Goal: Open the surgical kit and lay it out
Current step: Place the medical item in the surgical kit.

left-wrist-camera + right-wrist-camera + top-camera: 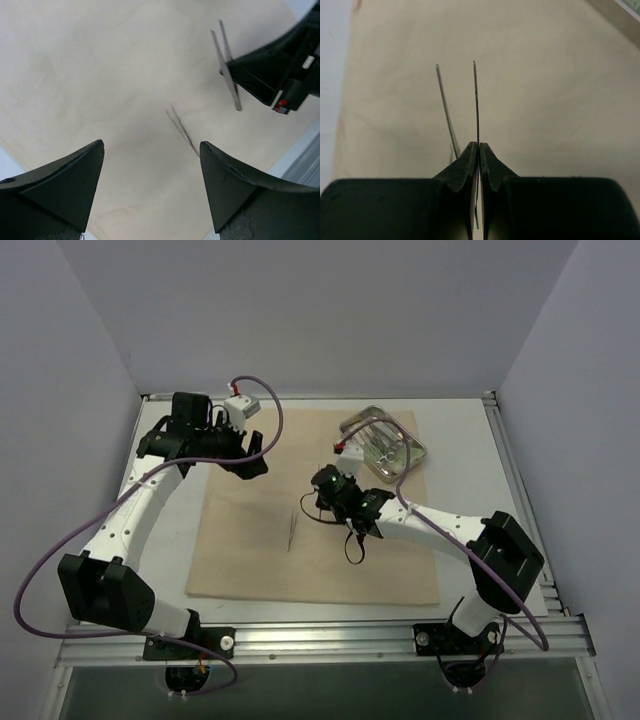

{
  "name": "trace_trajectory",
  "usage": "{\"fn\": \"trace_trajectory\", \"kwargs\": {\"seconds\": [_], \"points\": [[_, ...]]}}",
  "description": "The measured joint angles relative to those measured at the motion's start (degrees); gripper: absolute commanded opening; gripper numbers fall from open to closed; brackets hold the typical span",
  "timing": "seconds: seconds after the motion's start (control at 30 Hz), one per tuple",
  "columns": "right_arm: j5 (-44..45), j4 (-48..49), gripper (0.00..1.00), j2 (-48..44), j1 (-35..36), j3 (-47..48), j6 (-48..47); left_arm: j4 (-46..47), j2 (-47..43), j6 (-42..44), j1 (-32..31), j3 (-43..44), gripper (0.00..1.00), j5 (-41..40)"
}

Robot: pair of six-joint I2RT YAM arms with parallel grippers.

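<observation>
The beige cloth wrap [250,560] lies spread flat on the table. The shiny steel tray [417,453] sits at its far right corner with instruments inside. My right gripper [479,145] is shut on thin metal tweezers [476,100] above the middle of the cloth; the prongs stick out ahead of the fingers. In the left wrist view those held tweezers [227,70] hang at the upper right. A second pair of tweezers [292,530] lies loose on the cloth. My left gripper [151,144] stands open and empty above the cloth, near its far left corner, with the loose tweezers [182,131] just beyond its fingers.
The white table rim and a metal rail [300,640] run along the near edge by the arm bases. Purple cables [60,550] loop off both arms. Grey walls close in the left, right and far sides.
</observation>
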Motion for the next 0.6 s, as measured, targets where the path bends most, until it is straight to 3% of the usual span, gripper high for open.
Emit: {"fn": "trace_trajectory", "kwargs": {"seconds": [0.27,0.6], "points": [[-3.0,-2.8,0.00,7.2,3.8,-2.3,8.6,1.0,0.6,0.5,9.0,-7.5,0.86,-0.5],[-7.3,-2.1,0.00,14.1,2.5,-0.6,10.6,3.5,0.7,0.6,10.7,-8.1,0.86,1.1]]}}
